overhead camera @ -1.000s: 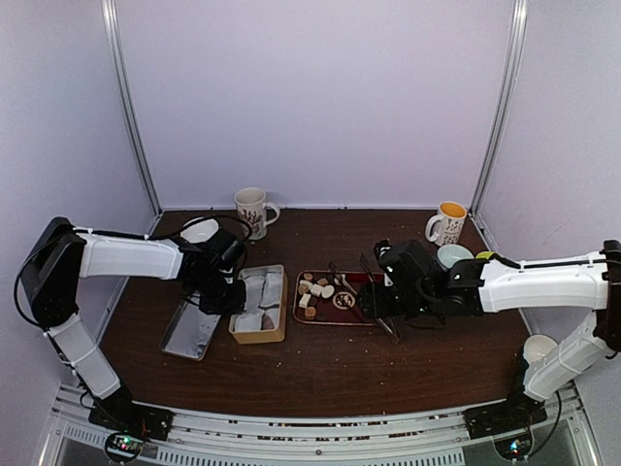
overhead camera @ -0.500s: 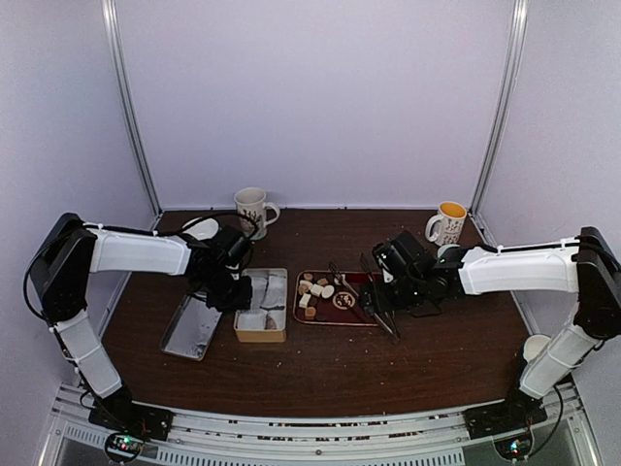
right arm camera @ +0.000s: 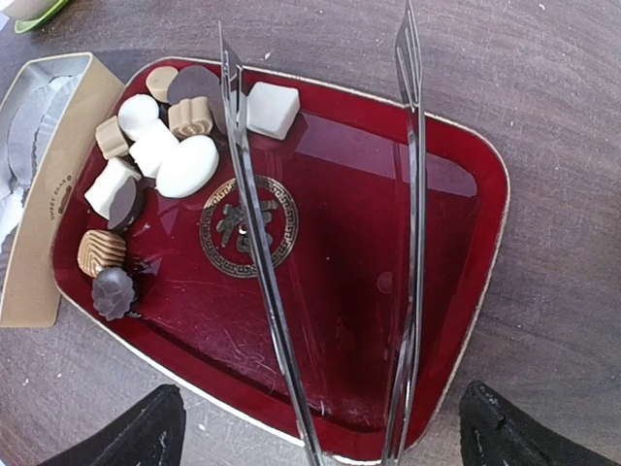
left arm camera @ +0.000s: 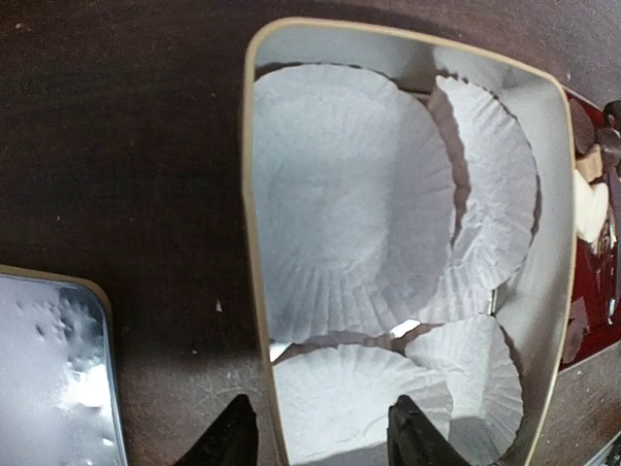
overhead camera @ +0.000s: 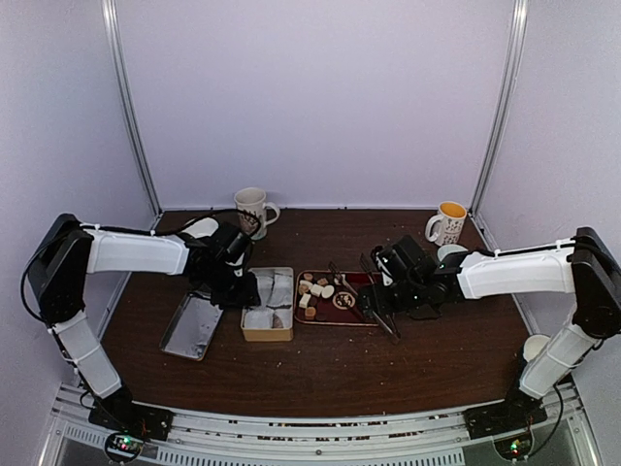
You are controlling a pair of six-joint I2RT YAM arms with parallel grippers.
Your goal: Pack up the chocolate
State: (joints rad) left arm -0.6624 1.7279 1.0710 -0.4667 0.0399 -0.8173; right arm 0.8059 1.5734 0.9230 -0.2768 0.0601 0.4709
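Note:
The chocolate, several white, tan and dark pieces, lies bunched at the far left end of a red tray; from above that cluster is at the tray's left end. Thin metal tongs lie crosswise on the tray. My right gripper is open wide, its fingers outside both tong arms and not touching them. A tan box lined with white paper cups holds no chocolate. My left gripper is open astride the box's near left wall.
The box's metal lid lies left of the box. Mugs stand at the back left and back right. A white bowl sits behind the left arm, another bowl behind the right arm, and a white cup at the right edge.
The left gripper slid the box right toward the tray, then opened off its wall. The right gripper opened wider over the tongs and came down lower.

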